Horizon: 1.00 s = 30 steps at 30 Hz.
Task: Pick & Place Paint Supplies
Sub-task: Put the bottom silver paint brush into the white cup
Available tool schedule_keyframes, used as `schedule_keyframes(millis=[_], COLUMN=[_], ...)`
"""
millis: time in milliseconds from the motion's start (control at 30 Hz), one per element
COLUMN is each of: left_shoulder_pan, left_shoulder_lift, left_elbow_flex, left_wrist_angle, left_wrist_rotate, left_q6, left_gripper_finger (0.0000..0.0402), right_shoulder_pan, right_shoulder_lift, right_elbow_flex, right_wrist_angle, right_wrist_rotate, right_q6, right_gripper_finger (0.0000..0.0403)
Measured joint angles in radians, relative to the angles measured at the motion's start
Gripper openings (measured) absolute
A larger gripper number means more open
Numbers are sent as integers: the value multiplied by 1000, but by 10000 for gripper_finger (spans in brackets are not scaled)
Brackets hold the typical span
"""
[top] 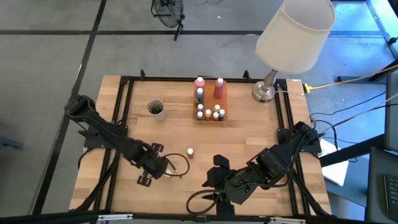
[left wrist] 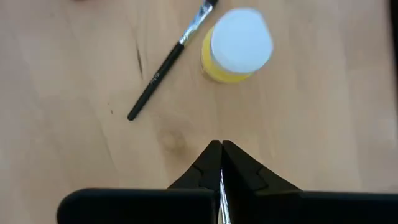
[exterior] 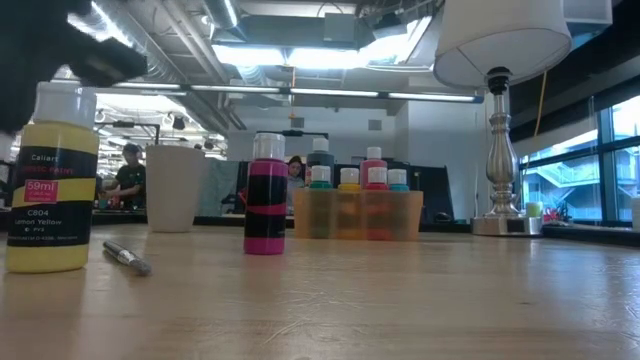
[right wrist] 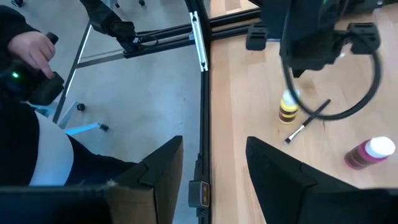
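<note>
My left tool (left wrist: 221,148) hangs clenched on a thin brush just beside the upright yellow bottle (left wrist: 235,46); another brush (left wrist: 166,64) lies flat beside that bottle, bristles nearest its cap. My right tool (right wrist: 211,165) waits released.

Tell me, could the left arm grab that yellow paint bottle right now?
Probably, though not yet. The left gripper hangs just above the yellow bottle with bare table between, only a thin brush lying beside it. But its fingers are shut, so they would have to open first.
</note>
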Motion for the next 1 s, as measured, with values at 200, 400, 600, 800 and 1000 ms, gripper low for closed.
schedule_keyframes(millis=[200,400,600,800,1000], left_shoulder_pan=[2,2,2,2,3], left_shoulder_lift=[-104,-184,-303,-465,-642], left_elbow_flex=[79,228,293,293,169], left_wrist_angle=[-61,-156,-94,-33,138], left_wrist_rotate=[-77,-346,-636,-780,-887], left_q6=[-22,-25,29,73,151], left_gripper_finger=[2,2,2,2,2], right_shoulder_pan=[0,-5,-11,-12,-14], right_shoulder_lift=[0,-6,-6,-18,-19], right_elbow_flex=[0,0,0,0,0], right_wrist_angle=[16,24,23,21,22], right_wrist_rotate=[-12,-14,-14,-14,0], right_q6=[-20,-40,-49,-51,-59], right_gripper_finger=[178,178,169,156,146])
